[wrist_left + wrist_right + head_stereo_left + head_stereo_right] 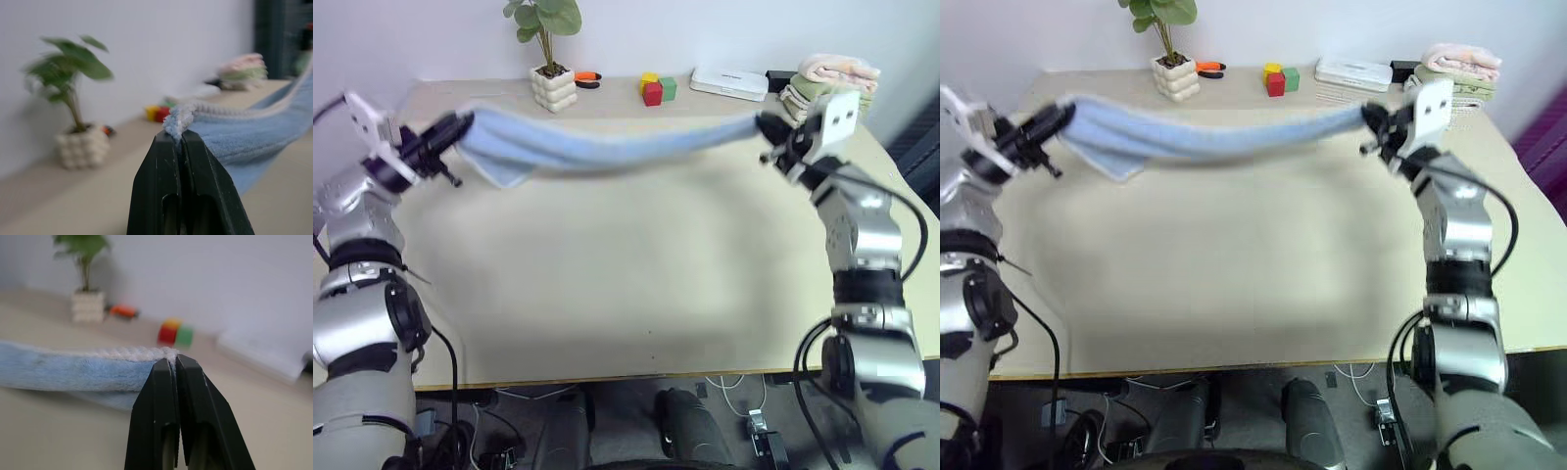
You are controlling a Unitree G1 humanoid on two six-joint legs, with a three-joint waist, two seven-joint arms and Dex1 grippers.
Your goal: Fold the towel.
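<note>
The light blue towel (597, 145) hangs stretched in the air above the far half of the beige table (607, 284), sagging a little in the middle. My left gripper (460, 124) is shut on its left end. My right gripper (766, 125) is shut on its right end. In the left wrist view the black fingers (166, 171) pinch the pale hem of the towel (244, 142). The right wrist view likewise has the fingers (188, 396) clamped on the whitish hem of the towel (83, 372).
Along the table's far edge stand a potted plant (551, 59) in a white pot, an orange tool (587, 79), coloured blocks (657, 89), a white flat box (730, 82) and a stack of folded pink, green and beige towels (837, 80) at far right.
</note>
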